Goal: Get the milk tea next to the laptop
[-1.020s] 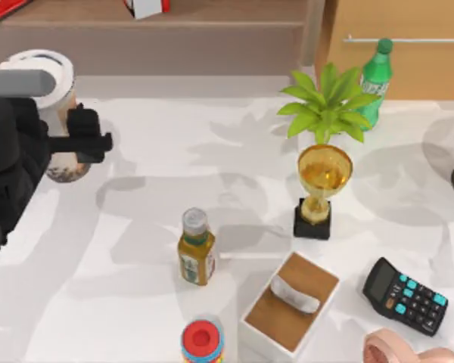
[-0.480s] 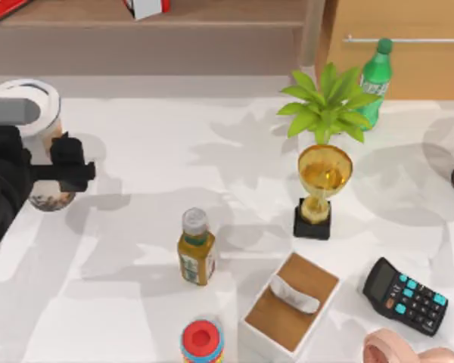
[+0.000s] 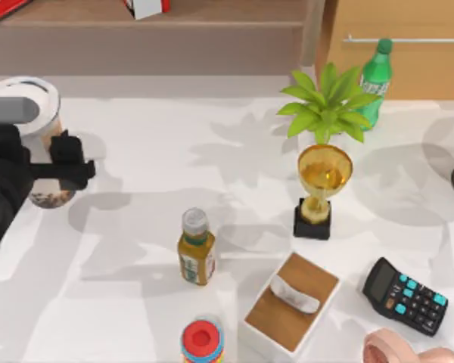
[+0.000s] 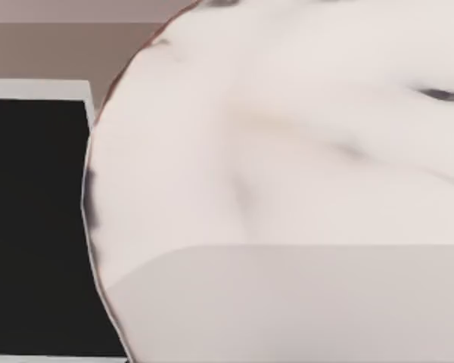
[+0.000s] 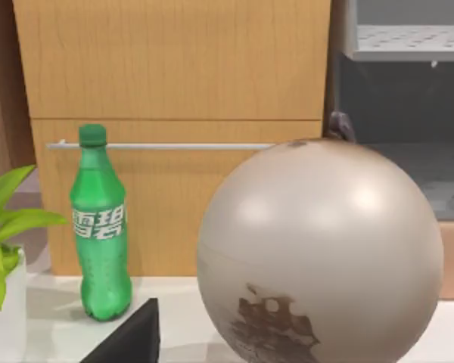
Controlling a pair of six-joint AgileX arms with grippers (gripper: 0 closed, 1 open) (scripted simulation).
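Fingers point(image 3: 74, 162) of the left gripper point(image 3: 57, 168) are clenched around the milk tea point(image 3: 44, 140), one black finger showing on the cup's right side. The cup sits in that grip at the far left edge of the tabletop point(image 3: 151, 151), its white domed lid point(image 3: 26, 102) uppermost and dark pearls point(image 3: 49, 198) at its base. In the left wrist view the lid's pale dome looms close, with a black screen point(image 4: 34, 227) just beside it. Nearer the middle of the tabletop, well apart from the cup, stands an amber bottle point(image 3: 196, 248), then a gold trophy point(image 3: 323, 189) and a green plant point(image 3: 325, 102). A calculator point(image 3: 405, 295) lies near the right front corner. The right wrist view looks at a green soda bottle point(image 5: 100, 227) and a grey globe point(image 5: 318, 257); I cannot tell how the right arm's fingers stand.
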